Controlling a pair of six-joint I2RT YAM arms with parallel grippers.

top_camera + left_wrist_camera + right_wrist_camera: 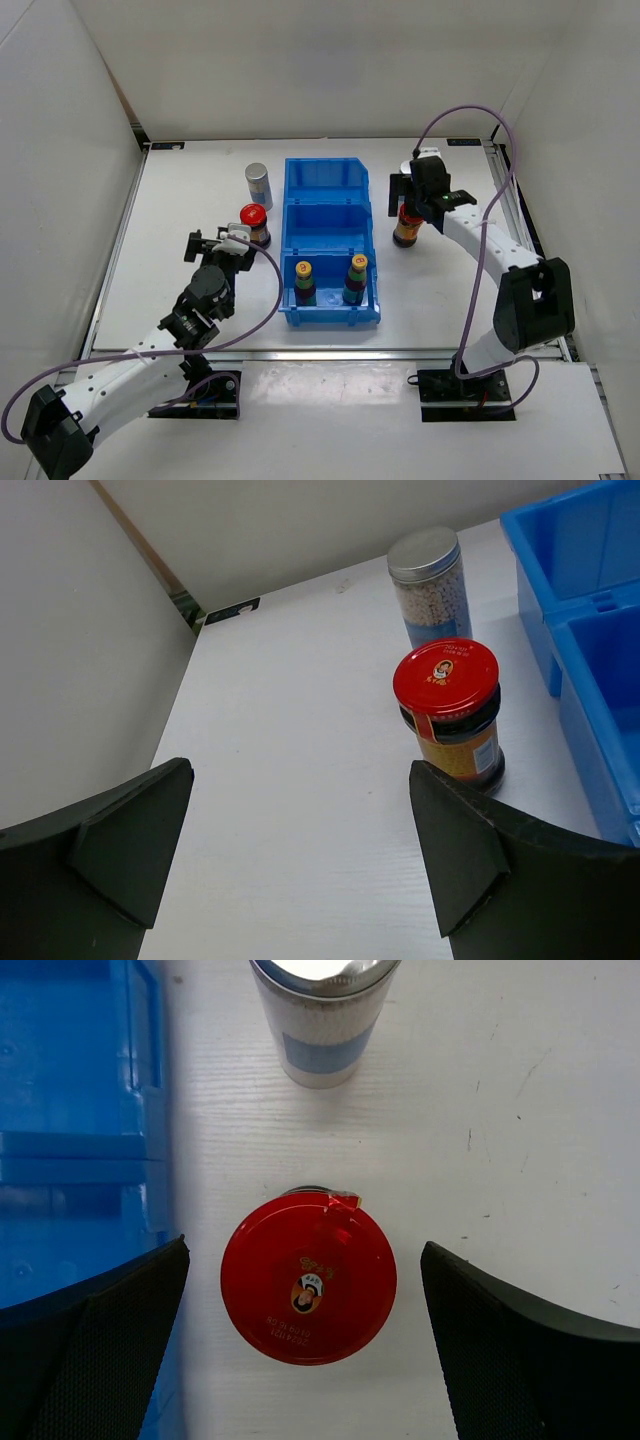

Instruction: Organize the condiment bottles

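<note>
Right pincer [303, 1255], released, straddles upright red-capped bottle [308, 1290], long axis vertical.

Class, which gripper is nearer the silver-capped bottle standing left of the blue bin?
Left. The left gripper sits just nearside of the silver-capped bottle; the right gripper is across the blue bin, above a red-capped bottle.

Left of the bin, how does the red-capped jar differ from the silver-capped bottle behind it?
The red-capped jar is squat and wide, with a dark body and a yellow label. The silver-capped bottle is slimmer, with pale contents and a blue band. In the left wrist view the jar stands nearer, the bottle farther back. Both stand upright on the table, outside the blue bin.
</note>
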